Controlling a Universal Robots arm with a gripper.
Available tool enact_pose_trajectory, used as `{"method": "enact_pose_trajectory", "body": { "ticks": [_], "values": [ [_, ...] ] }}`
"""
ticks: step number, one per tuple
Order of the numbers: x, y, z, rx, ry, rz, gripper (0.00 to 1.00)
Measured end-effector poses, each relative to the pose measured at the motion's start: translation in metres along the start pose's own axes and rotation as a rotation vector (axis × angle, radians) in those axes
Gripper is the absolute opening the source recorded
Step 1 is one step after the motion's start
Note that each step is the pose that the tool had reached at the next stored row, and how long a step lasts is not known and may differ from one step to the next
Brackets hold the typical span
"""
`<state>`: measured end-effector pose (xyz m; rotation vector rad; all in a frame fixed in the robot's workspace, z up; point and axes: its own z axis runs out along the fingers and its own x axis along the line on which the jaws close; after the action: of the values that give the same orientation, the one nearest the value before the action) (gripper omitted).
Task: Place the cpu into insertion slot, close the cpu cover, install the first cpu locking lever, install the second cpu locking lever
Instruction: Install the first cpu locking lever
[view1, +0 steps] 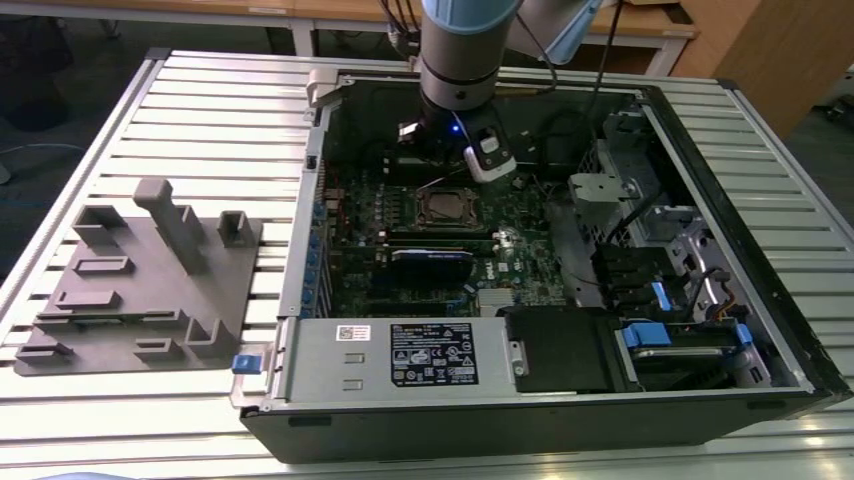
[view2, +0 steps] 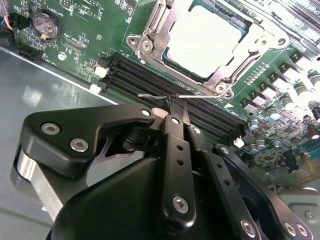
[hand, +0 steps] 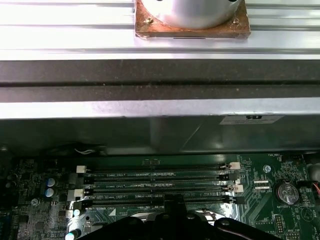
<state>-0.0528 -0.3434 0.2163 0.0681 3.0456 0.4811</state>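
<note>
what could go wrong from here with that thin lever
The thin locking lever sits at the very tip of the gripper, so it might slip away from it. The memory slots lie right beside the gripper and could get scraped. A jerk might disturb the cpu cover over the cpu.

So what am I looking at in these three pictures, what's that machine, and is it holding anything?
The exterior view is from a camera standing off the machine. In it a grey jointed robot arm reaches into an open black computer case lying on a slatted metal table, beside a grey plastic holder block. The other two come from cameras riding near the arm's wrist, close to the green circuit board. In the second wrist view the black gripper, the arm's two-fingered hand, has its fingers closed, tips at a thin silver wire lever. Whether it pinches or just touches the lever, I cannot tell. Beyond it the square silver-topped cpu sits in its socket, a silver metal frame plate around it.
</note>
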Motion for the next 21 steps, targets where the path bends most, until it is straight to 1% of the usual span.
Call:
{"method": "enact_pose_trajectory", "body": {
  "ticks": [7,16,21],
  "values": [
    [-0.0004,-0.0013,0.0042,0.0001,-0.0006,0.001,0.11],
    [-0.0027,-0.0028,0.0097,0.0009,-0.0009,0.002,0.11],
    [-0.0042,-0.0009,0.0116,0.0044,-0.0013,0.002,0.11]
  ]
}}
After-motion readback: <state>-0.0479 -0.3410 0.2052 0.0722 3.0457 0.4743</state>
